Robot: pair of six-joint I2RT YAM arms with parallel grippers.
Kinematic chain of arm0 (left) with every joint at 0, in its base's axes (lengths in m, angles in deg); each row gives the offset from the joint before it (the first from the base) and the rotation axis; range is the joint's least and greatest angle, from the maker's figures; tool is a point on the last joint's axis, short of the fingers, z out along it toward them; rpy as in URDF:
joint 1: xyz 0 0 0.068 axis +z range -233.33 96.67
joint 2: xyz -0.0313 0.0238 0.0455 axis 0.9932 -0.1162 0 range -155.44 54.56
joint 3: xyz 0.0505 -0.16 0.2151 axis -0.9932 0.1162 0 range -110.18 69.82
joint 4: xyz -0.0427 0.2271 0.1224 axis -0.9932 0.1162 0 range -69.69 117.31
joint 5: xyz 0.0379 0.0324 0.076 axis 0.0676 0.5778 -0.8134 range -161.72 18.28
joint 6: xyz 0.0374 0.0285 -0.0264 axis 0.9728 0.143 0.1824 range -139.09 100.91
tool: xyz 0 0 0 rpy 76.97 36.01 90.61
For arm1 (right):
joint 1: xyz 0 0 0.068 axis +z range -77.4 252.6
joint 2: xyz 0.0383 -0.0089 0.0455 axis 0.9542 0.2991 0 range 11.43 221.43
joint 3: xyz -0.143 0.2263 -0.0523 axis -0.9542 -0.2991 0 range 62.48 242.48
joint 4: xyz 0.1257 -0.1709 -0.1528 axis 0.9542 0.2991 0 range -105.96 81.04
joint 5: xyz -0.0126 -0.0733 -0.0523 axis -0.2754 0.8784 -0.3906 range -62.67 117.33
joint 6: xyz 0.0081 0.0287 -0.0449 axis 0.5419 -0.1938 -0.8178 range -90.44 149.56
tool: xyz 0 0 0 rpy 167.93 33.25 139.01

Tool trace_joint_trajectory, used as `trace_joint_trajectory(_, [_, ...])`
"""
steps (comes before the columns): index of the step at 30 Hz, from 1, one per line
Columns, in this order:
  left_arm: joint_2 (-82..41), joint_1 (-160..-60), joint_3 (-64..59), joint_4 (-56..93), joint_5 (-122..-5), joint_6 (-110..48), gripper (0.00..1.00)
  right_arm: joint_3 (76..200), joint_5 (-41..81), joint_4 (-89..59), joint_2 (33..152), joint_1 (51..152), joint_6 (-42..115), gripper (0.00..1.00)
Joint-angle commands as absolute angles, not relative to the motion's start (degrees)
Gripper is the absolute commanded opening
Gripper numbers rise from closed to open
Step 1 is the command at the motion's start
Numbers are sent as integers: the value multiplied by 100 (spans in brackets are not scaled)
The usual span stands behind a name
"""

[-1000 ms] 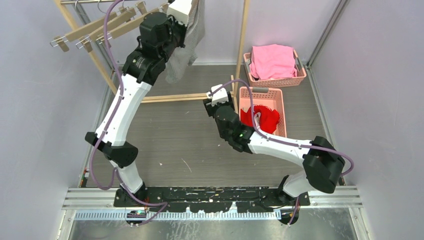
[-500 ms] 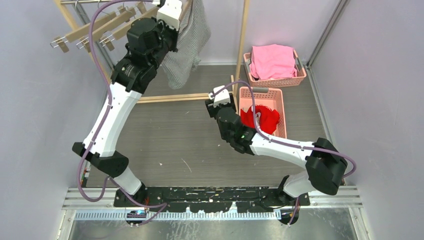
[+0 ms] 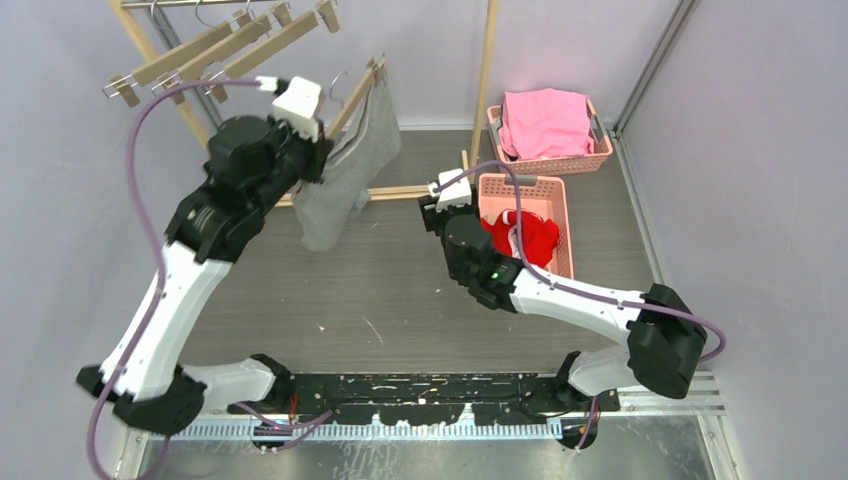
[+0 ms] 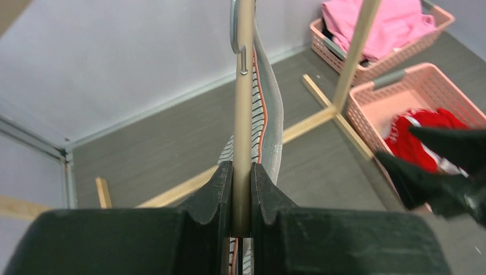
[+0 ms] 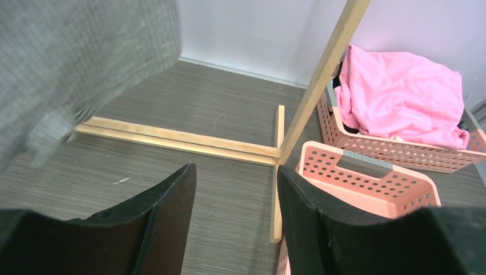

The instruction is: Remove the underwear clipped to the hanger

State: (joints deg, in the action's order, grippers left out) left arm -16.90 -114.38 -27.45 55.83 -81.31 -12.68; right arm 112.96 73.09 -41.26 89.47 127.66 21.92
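The grey-and-white striped underwear hangs clipped to a wooden hanger, off the rail and out over the floor. My left gripper is shut on that hanger's bar, and the striped cloth hangs just behind the bar. In the right wrist view the same cloth fills the upper left. My right gripper stands open and empty beside the near pink basket, its fingers apart over the floor. Red underwear lies in that basket.
A second pink basket at the back right holds the pink cloth. Several empty wooden hangers hang on the rail at the upper left. The rack's upright post and floor bars stand between the arms and the baskets.
My left arm has drawn the hanger with the striped underwear away from the rail, down and toward the near left. My right gripper has barely moved.
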Motion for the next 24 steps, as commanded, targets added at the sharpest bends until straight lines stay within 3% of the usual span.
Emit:
trace_joint_trajectory(1, [-344,-11418,-2056,5518,-7540,-1744,0,11262,7479,-4345,8569,12681,2196,60])
trace_joint_trajectory(4, [434,-11418,-1471,5681,-7390,-1747,0,11273,7115,-3843,8261,12354,2520,66])
trace_joint_trajectory(8, [1219,-11413,-921,6116,-7192,-1696,0,11255,4884,-2914,7491,11193,3221,92])
trace_joint_trajectory(9, [1374,-11417,-806,6198,-7063,-1662,0,11235,4312,-2798,7382,10911,3270,95])
trace_joint_trajectory(13, [1884,-11417,-404,6480,-6463,-1629,0,11499,2651,-2229,7094,10415,3057,98])
trace_joint_trajectory(24, [2300,-11418,66,6590,-5363,-1886,0,12308,251,-1797,6848,10412,2708,100])
